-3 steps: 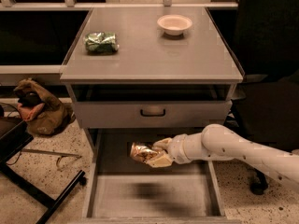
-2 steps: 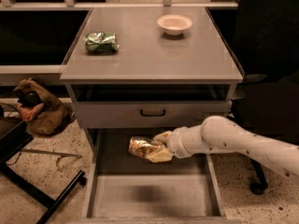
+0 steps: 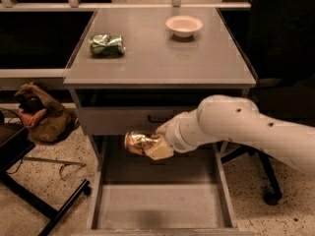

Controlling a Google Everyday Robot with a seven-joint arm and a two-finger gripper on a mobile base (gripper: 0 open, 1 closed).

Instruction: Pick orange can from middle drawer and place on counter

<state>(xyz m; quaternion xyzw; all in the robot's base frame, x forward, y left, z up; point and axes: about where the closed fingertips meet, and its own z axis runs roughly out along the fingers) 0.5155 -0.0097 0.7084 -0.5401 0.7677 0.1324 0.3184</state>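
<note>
Holding the orange can (image 3: 138, 142) clamped sideways in my gripper (image 3: 158, 150), I have it in the air just below the counter (image 3: 162, 58) front edge, over the open middle drawer (image 3: 157, 208) that juts out lower beneath the counter. The pick looks done, I judge; raising the can onto the counter is what is left. A green can (image 3: 106, 44) and a pale bowl (image 3: 183, 25) sit on the counter.

The can's (image 3: 137, 142) right end is hidden by the pincer (image 3: 156, 149) gripping it above the drawer (image 3: 157, 205), whose front is cut by the lower edge; the arm (image 3: 256, 127) is cut off at right.
</note>
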